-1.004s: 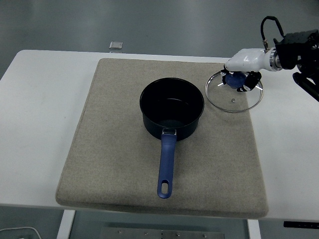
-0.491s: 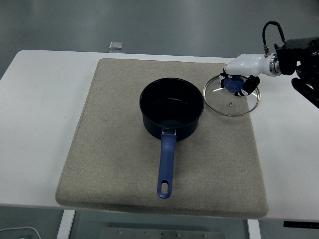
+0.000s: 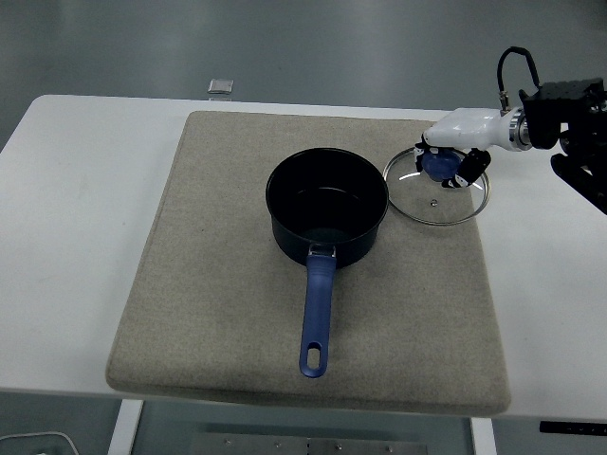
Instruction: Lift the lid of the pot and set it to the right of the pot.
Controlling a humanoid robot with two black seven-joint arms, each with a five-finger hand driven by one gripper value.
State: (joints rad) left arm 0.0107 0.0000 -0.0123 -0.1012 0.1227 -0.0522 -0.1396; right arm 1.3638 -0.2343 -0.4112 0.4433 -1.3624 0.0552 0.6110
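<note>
One arm is in view, the right, reaching in from the right edge with its white hand (image 3: 446, 156) curled around the blue knob (image 3: 436, 165) of the glass pot lid (image 3: 436, 186). The lid lies on the grey mat (image 3: 218, 284), just to the right of the dark pot (image 3: 327, 206), with its left rim very close to the pot's wall and its right rim near the mat's right edge. The pot stands open, its blue handle (image 3: 317, 318) pointing toward the near edge of the white worktop (image 3: 76, 237). Bare mat spreads wide left of the pot and below the lid; a small grey square object (image 3: 221, 86) sits at the worktop's far edge.
</note>
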